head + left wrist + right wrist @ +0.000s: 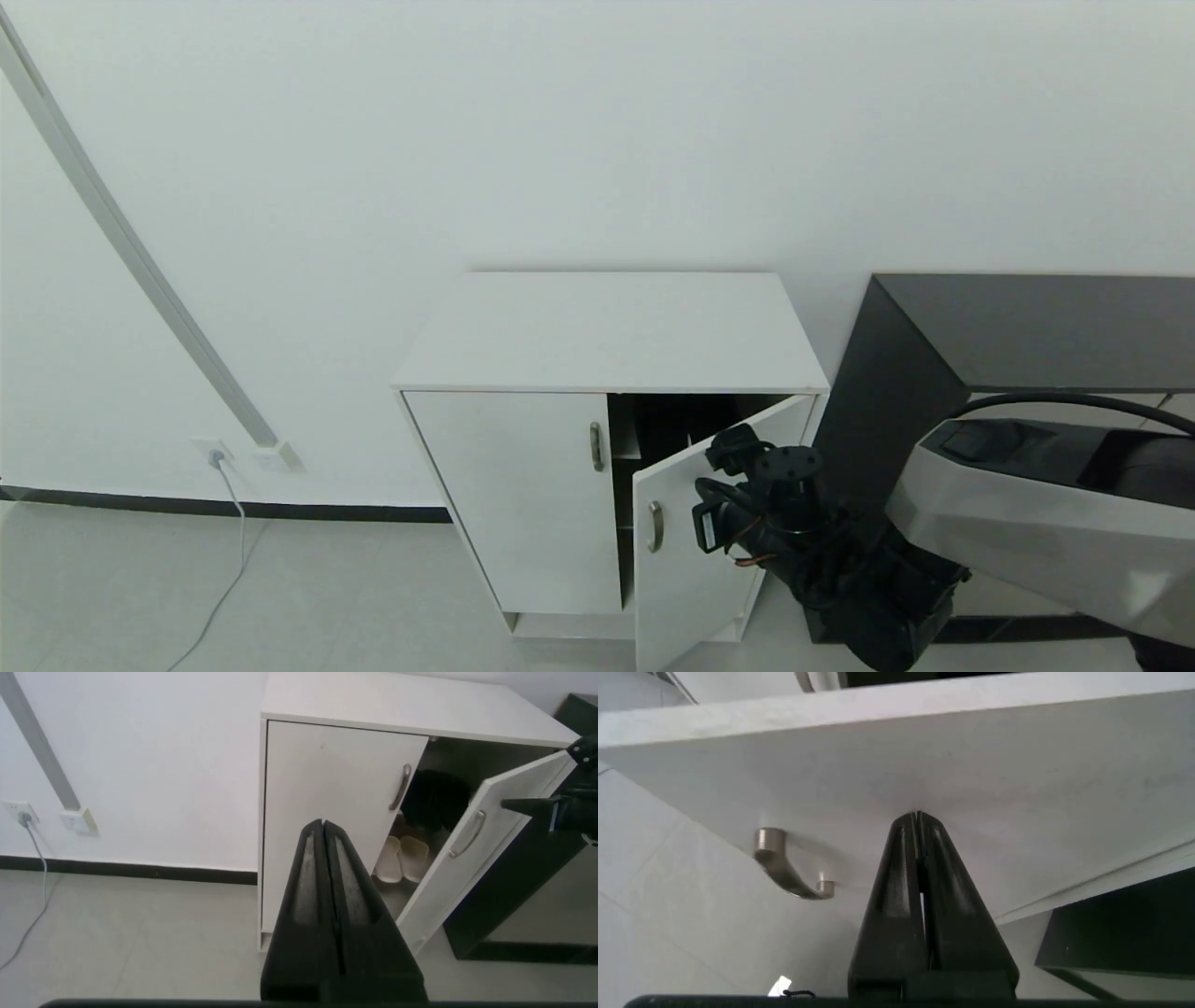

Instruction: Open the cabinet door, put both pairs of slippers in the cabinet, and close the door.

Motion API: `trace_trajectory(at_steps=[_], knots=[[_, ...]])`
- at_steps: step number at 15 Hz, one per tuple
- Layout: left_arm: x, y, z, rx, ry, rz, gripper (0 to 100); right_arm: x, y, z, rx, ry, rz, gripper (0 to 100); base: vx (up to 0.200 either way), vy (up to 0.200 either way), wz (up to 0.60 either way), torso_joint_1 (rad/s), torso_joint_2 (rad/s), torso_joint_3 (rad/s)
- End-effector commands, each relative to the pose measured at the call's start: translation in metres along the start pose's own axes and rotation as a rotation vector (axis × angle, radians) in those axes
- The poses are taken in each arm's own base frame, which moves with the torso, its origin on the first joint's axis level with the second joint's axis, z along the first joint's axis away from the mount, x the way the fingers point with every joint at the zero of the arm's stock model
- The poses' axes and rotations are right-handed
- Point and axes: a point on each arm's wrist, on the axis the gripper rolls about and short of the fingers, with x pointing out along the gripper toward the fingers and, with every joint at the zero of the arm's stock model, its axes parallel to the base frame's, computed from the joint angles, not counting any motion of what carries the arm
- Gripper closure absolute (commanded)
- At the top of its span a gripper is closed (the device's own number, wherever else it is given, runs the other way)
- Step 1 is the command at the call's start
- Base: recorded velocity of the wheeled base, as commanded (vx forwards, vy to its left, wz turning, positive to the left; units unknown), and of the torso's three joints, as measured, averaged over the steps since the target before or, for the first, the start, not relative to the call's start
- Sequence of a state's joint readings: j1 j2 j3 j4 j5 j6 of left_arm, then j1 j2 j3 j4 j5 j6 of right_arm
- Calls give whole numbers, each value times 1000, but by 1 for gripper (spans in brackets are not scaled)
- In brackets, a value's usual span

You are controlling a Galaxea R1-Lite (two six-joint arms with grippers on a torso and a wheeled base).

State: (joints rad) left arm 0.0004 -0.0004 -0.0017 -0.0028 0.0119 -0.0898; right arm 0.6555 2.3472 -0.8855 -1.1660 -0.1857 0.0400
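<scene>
Now upright cabinet door (pixel 667 597) half-swung outward; right gripper (pixel 918 817), left gripper (pixel 322 823) both closed, empty.

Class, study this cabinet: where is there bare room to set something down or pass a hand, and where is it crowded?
Free: the cabinet top, between wall and dark unit; the floor between cabinet and cable. Crowded: the gap beside the right door, where pale slippers lie and the right tool sits against the door.
</scene>
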Motion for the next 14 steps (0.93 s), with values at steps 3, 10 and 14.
trace_trajectory(at_steps=[3, 10, 14], knots=[[0, 0, 0, -1, 0, 1, 100, 17, -2, -1, 3, 4, -11, 100, 0, 0, 0, 0, 0, 0], [0, 0, 0, -1, 0, 1, 100, 33, -6, 7, 5, 16, -27, 100, 0, 0, 0, 0, 0, 0], [0, 0, 0, -1, 0, 3, 100, 39, -5, 17, 6, 13, -29, 100, 0, 0, 0, 0, 0, 0]])
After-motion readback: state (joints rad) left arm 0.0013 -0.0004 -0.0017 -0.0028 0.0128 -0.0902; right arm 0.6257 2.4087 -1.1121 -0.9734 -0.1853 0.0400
